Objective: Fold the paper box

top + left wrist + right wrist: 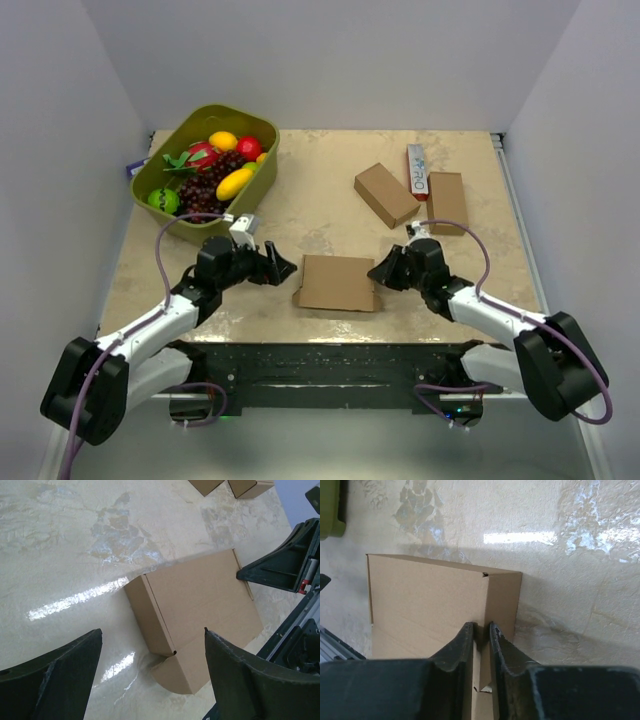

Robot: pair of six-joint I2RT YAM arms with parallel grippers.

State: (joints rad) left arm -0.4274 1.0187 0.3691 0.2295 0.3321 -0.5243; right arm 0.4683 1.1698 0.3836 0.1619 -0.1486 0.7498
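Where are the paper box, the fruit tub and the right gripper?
paper box [337, 283]: top external view, middle of its top panel
fruit tub [165, 145]: top external view, its left rim
right gripper [480, 626]: right wrist view, between its fingertips

A robot test cell, likely a lab: plain white walls [60, 120] close in a marbled table [320, 215] on three sides, two arms [150, 325] are bolted at its near edge, and props sit on it: a bin [265, 172] of fruit [233, 183], cardboard boxes [386, 194].
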